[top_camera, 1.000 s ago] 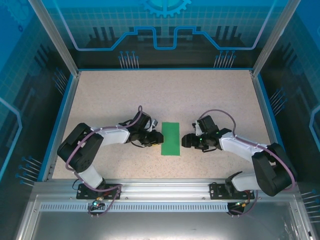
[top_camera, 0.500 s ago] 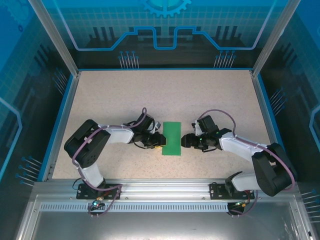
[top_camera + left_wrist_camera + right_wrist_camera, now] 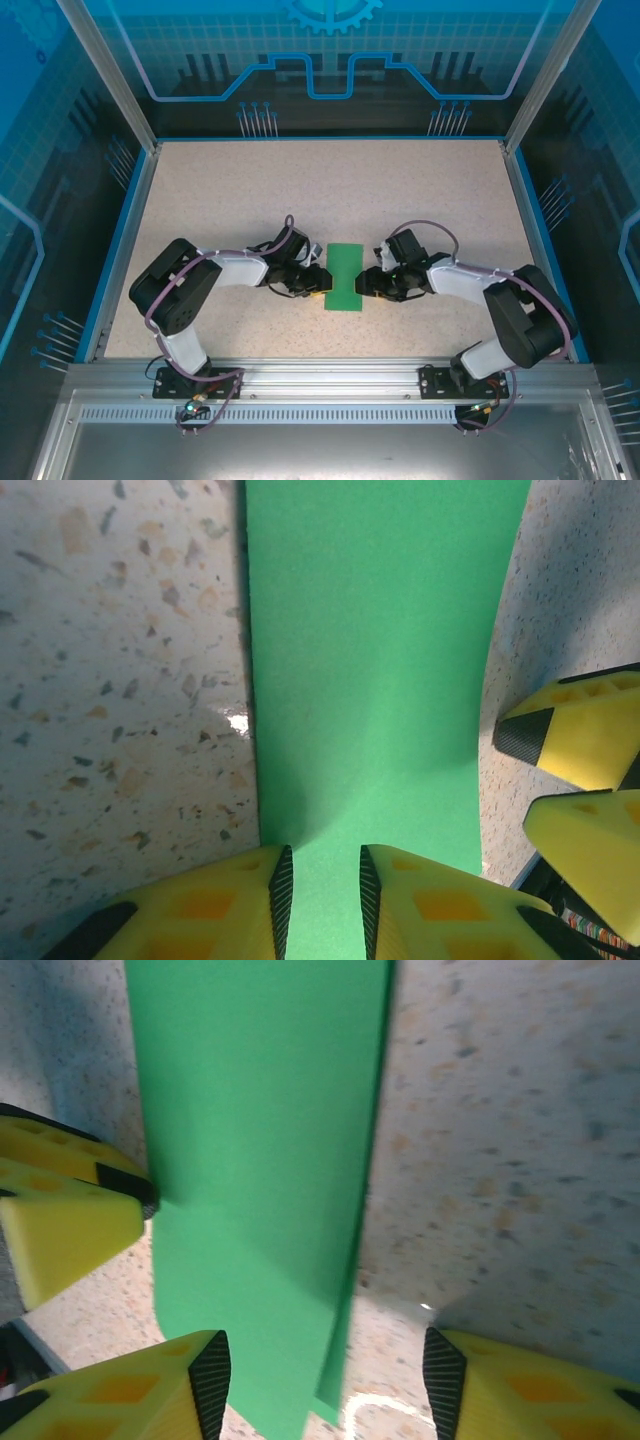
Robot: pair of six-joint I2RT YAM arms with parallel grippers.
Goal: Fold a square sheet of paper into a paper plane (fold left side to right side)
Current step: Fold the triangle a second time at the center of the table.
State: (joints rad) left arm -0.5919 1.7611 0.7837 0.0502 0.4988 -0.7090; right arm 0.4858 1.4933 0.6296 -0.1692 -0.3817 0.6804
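Paper (image 3: pixel 343 277) lies flat at the middle of the table (image 3: pixel 300 190): light, limp, likely slippery, easily creased. Left gripper (image 3: pixel 320 890), jaws narrowly apart, sits over its left edge. Right gripper (image 3: pixel 325 1370), jaws wide, straddles the layered right edge, likely the better hold.

Sheet of paper (image 3: pixel 343 278) lies on the counter (image 3: pixel 300 190), near-centre, its long axis running near to far. Left hand (image 3: pixel 318 281) stands at the sheet's left edge, toward the near corner. Right hand (image 3: pixel 368 283) stands at the right edge, opposite. The sheet lies between the two hands.
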